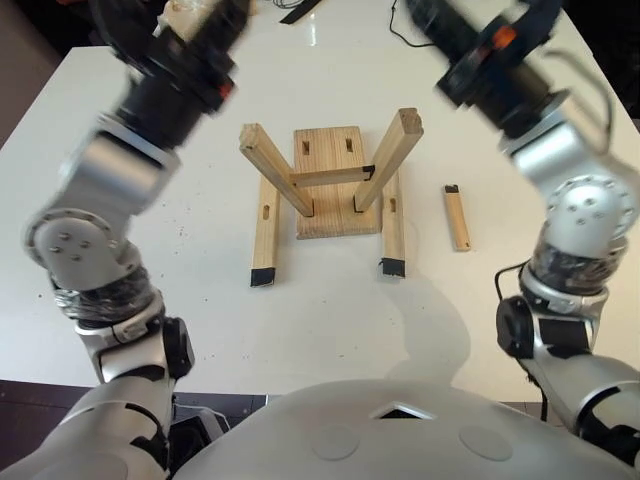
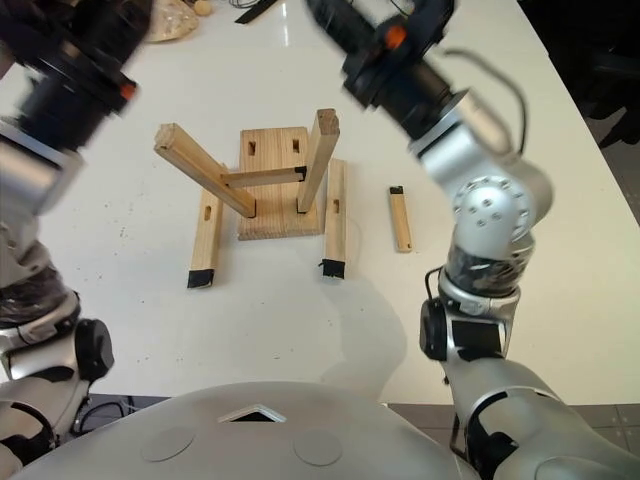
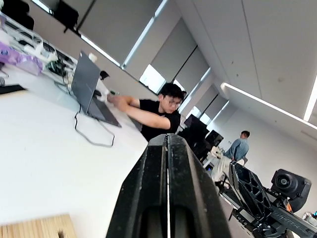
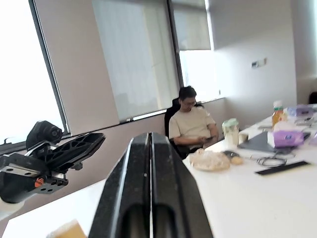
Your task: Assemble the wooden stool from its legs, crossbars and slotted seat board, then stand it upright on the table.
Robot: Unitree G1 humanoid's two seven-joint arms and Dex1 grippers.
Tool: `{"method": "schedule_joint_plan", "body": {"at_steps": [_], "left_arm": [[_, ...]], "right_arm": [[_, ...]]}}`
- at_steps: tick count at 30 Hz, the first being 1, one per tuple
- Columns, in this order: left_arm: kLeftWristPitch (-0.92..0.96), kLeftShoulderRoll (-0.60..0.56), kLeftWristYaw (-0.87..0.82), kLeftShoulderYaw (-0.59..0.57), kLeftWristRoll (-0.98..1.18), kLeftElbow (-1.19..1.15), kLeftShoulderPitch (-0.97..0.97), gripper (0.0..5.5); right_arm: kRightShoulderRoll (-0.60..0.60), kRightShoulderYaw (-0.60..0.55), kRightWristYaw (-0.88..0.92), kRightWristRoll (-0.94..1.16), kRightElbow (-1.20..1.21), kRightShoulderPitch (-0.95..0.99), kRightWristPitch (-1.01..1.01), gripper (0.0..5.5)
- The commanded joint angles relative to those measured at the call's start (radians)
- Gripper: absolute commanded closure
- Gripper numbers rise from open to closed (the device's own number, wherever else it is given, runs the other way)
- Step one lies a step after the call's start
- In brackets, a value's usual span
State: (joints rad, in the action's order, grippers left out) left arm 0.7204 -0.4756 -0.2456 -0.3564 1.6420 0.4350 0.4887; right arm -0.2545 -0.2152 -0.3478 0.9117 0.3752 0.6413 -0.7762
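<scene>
The slotted seat board (image 1: 325,150) lies flat mid-table. Two legs stand in it and lean outward, one on the left (image 1: 275,168) and one on the right (image 1: 390,158), joined by a crossbar (image 1: 330,178). Two more legs lie flat beside the board, at its left (image 1: 265,240) and at its right (image 1: 394,235). A short loose crossbar (image 1: 457,217) lies further right. Both arms are raised over the table's far half, well above the wood. My left gripper (image 3: 168,198) is shut and holds nothing. My right gripper (image 4: 151,193) is also shut with nothing in it.
The white table (image 1: 186,309) has free room in front of the stool parts and to both sides. Black cables (image 1: 400,35) and a pale bag (image 2: 170,20) lie at the far edge. A laptop (image 3: 86,84) stands on a table beyond.
</scene>
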Motion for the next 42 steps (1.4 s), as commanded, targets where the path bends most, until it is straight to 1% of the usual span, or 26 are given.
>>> {"method": "schedule_joint_plan", "body": {"at_steps": [1, 3, 5, 9, 11, 14, 20, 22, 26, 28, 29, 31, 36, 38, 40, 42], "left_arm": [[0.025, -0.081, -0.016, 0.023, 0.065, -0.001, 0.059, 5.5], [0.059, -0.092, -0.014, 0.07, 0.041, -0.033, 0.026, 5.5], [0.098, -0.083, 0.008, 0.15, -0.036, -0.062, -0.038, 5.5], [0.133, -0.019, 0.068, 0.291, -0.185, -0.14, -0.148, 5.5], [0.133, 0.009, 0.094, 0.338, -0.25, -0.172, -0.171, 5.5], [0.116, 0.038, 0.117, 0.312, -0.24, -0.161, -0.142, 5.5], [0.084, 0.053, 0.112, 0.233, -0.191, -0.143, -0.101, 5.5], [0.066, 0.054, 0.102, 0.199, -0.166, -0.136, -0.083, 5.5], [0.03, 0.037, 0.079, 0.122, -0.094, -0.106, -0.022, 5.5], [0.026, 0.032, 0.068, 0.11, -0.065, -0.094, -0.007, 5.5], [0.032, 0.032, 0.064, 0.114, -0.058, -0.09, -0.008, 5.5], [0.054, 0.039, 0.061, 0.14, -0.057, -0.091, -0.027, 5.5], [0.122, 0.06, 0.052, 0.242, -0.116, -0.129, -0.149, 5.5], [0.13, 0.058, 0.059, 0.264, -0.147, -0.139, -0.18, 5.5], [0.119, 0.059, 0.068, 0.255, -0.149, -0.138, -0.171, 5.5], [0.093, 0.063, 0.081, 0.225, -0.143, -0.141, -0.141, 5.5]], "right_arm": [[-0.028, 0.036, 0.002, 0.005, -0.006, 0.059, -0.024, 5.47], [-0.031, 0.09, -0.012, -0.033, -0.023, 0.032, -0.02, 5.47], [-0.026, 0.162, -0.029, -0.092, -0.056, -0.024, -0.004, 5.47], [-0.005, 0.294, -0.052, -0.215, -0.16, -0.147, 0.033, 5.47], [0.005, 0.333, -0.064, -0.254, -0.209, -0.185, 0.053, 5.47], [0.013, 0.321, -0.072, -0.239, -0.207, -0.177, 0.052, 5.47], [-0.002, 0.292, -0.071, -0.215, -0.169, -0.131, 0.046, 5.47], [0.011, 0.234, -0.052, -0.166, -0.143, -0.099, 0.051, 5.47], [0.016, 0.075, 0.011, -0.005, -0.102, 0.016, 0.016, 5.47], [0.006, 0.037, 0.026, 0.059, -0.076, 0.04, -0.013, 5.47], [0.0, 0.036, 0.025, 0.075, -0.062, 0.037, -0.025, 5.47], [-0.016, 0.07, 0.006, 0.064, -0.04, 0.001, -0.041, 5.47], [-0.081, 0.28, -0.068, -0.139, -0.064, -0.173, -0.005, 5.47], [-0.089, 0.336, -0.088, -0.206, -0.093, -0.214, 0.028, 5.47], [-0.082, 0.332, -0.101, -0.218, -0.101, -0.213, 0.051, 5.47], [-0.063, 0.286, -0.104, -0.187, -0.098, -0.183, 0.066, 5.47]]}}
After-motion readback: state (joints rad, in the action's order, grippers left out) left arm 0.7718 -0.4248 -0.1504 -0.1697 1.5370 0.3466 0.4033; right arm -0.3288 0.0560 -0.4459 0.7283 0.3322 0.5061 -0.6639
